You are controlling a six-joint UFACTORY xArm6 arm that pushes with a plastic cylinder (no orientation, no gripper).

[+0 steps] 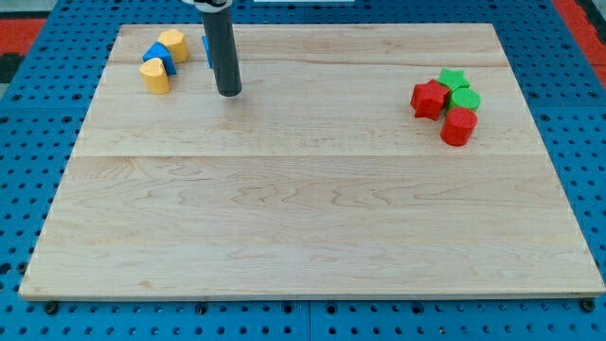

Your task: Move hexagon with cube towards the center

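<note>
My tip (pixel 228 94) rests on the wooden board (pixel 303 218) near the view's top left. A blue block (pixel 205 52), perhaps a cube, is mostly hidden behind the rod, just above and left of the tip. Further left stand a yellow block (pixel 173 44) that looks hexagonal, a blue block (pixel 157 60) and a rounded yellow block (pixel 154 78), close together. The tip stands apart from these three, to their right.
At the view's right a tight cluster holds a green star (pixel 454 78), a red star (pixel 429 98), a green block (pixel 465 98) and a red block (pixel 458 126). Blue pegboard (pixel 38 133) surrounds the board.
</note>
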